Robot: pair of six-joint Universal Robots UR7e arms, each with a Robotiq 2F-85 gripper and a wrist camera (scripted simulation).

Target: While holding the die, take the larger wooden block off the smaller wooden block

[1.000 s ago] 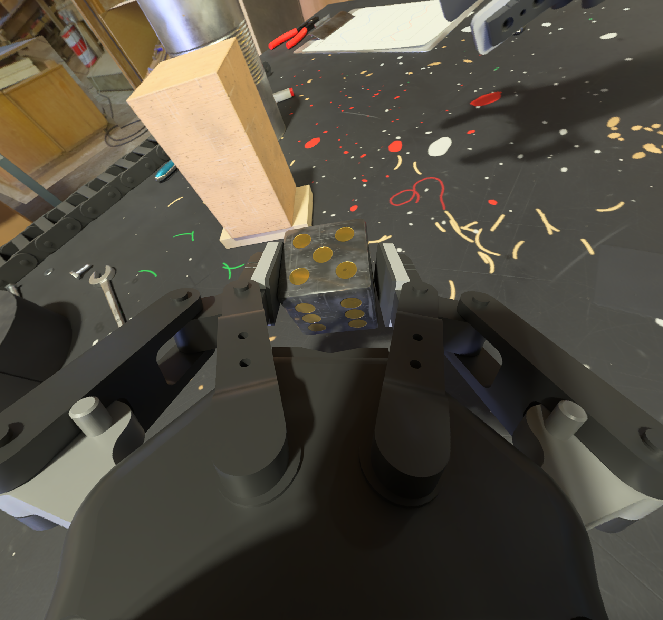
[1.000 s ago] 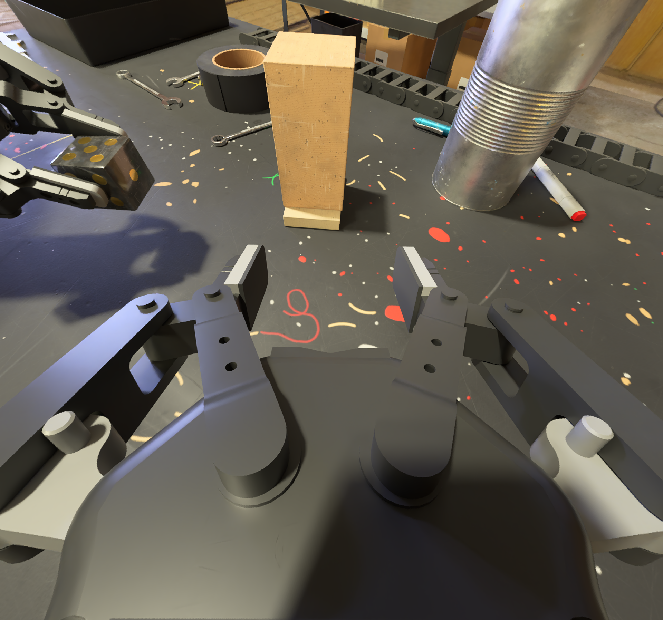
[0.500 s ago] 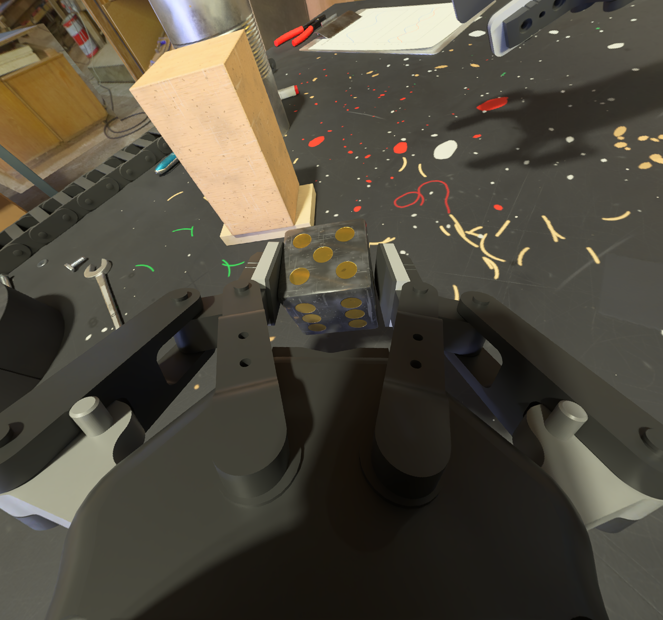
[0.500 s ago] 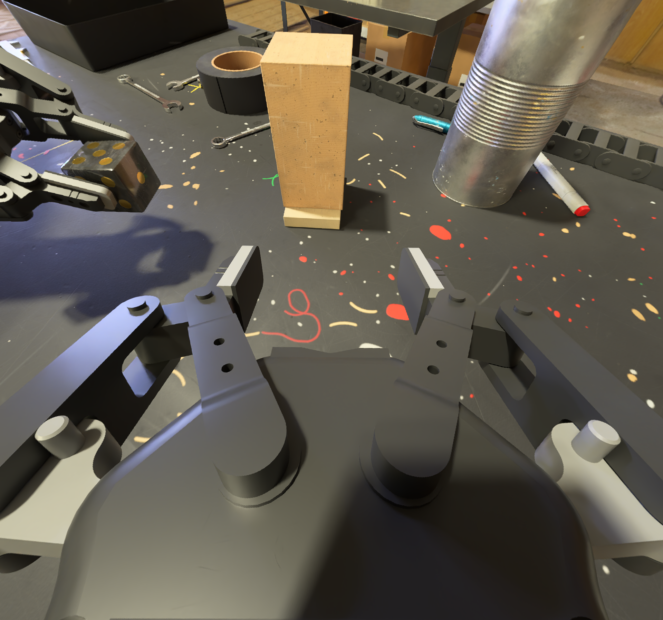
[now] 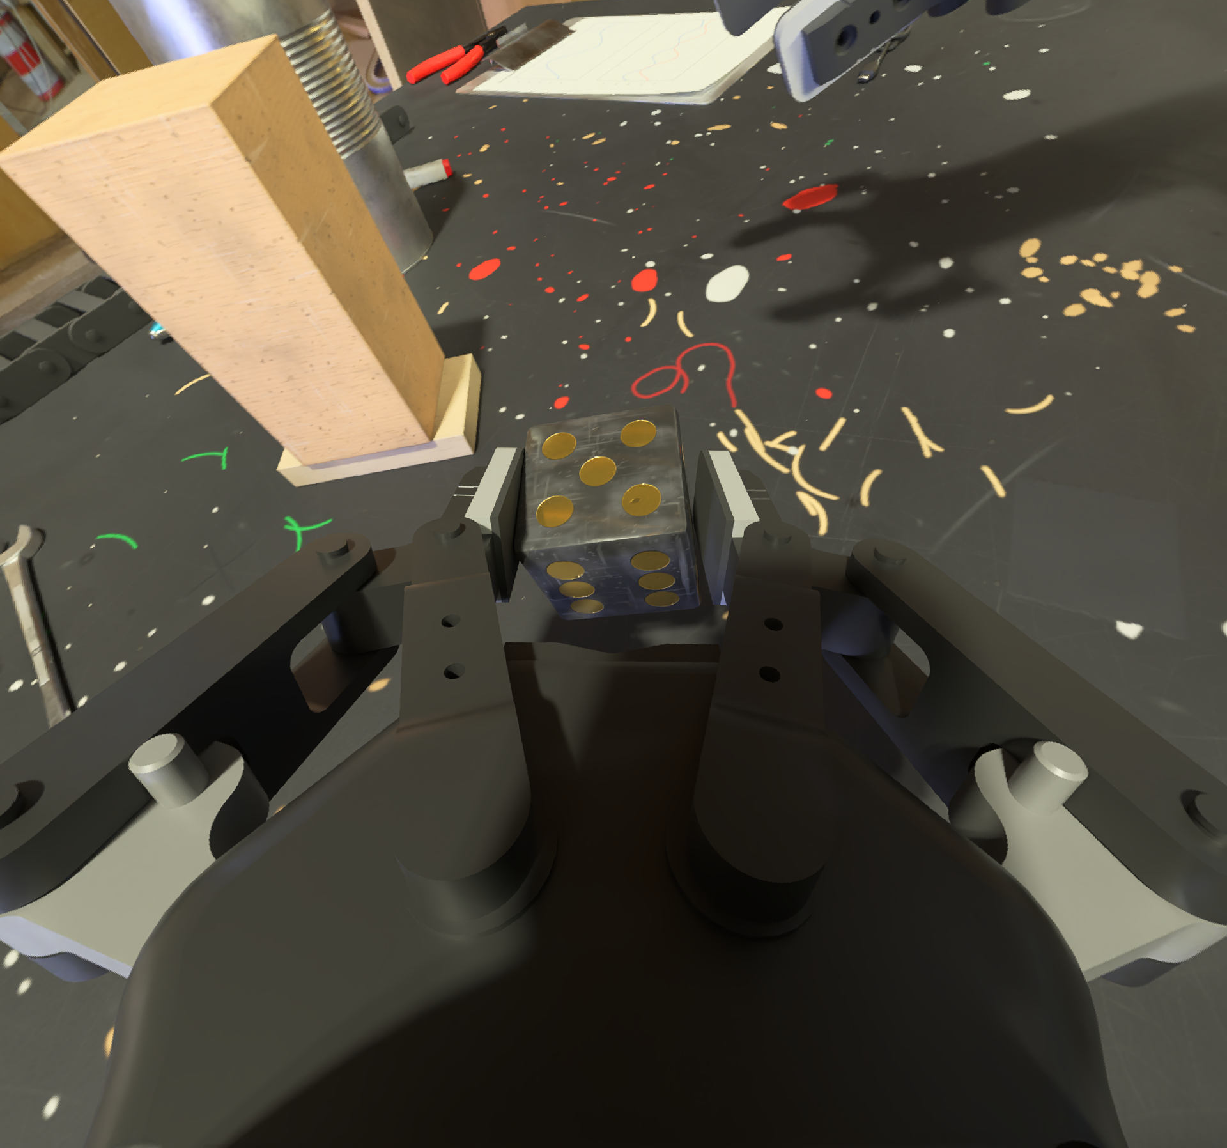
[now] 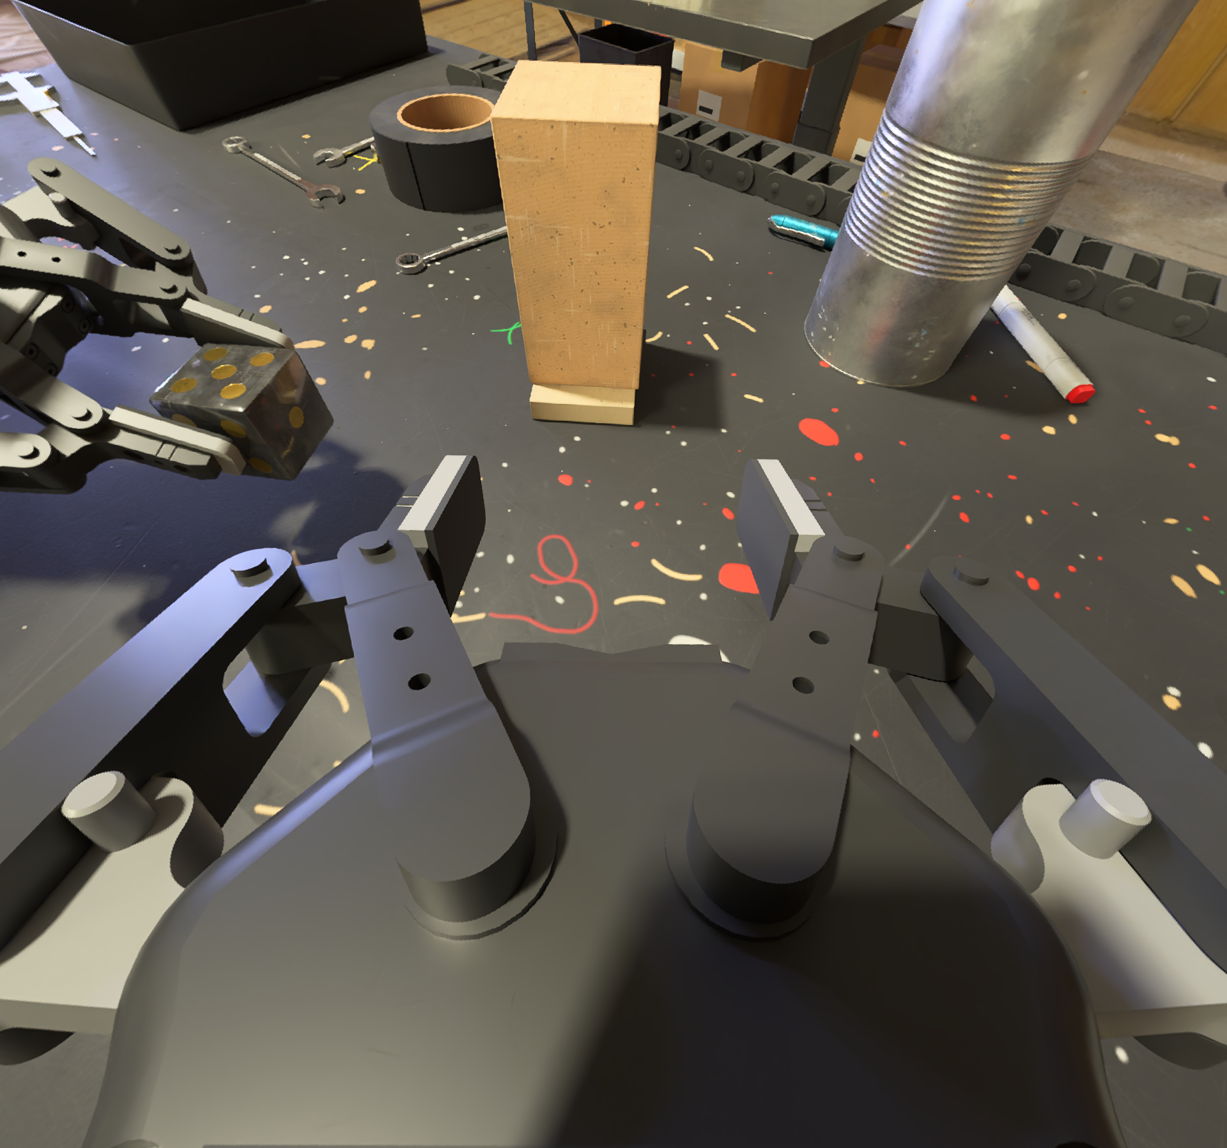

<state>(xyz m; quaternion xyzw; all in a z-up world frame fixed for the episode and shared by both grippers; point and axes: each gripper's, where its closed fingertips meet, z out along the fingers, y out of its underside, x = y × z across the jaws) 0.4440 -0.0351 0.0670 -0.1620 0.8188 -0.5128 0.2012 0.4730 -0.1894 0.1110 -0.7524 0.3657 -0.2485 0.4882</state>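
My left gripper [image 5: 607, 505] is shut on a dark die [image 5: 607, 518] with gold pips and holds it above the table. The same die [image 6: 245, 409] shows at the left of the right wrist view. The tall larger wooden block [image 6: 577, 219] stands upright on the thin, pale smaller wooden block [image 6: 581, 404]. In the left wrist view the large block [image 5: 226, 246] is up to the left of the die, on the small block [image 5: 458, 415]. My right gripper [image 6: 614, 518] is open and empty, short of the stack and facing it.
A big metal pipe [image 6: 982, 173] stands right of the stack, with a red-capped marker [image 6: 1042, 346] and a teal pen [image 6: 800, 229] near it. A tape roll [image 6: 438, 146], wrenches [image 6: 285, 170] and a black bin [image 6: 212, 27] lie behind. A clipboard [image 5: 631, 57] and red pliers [image 5: 451, 60] lie far off.
My left gripper has carried the die closer to the stack, so the blocks look bigger and farther left in its view. My right gripper has opened a little wider and hardly moved.
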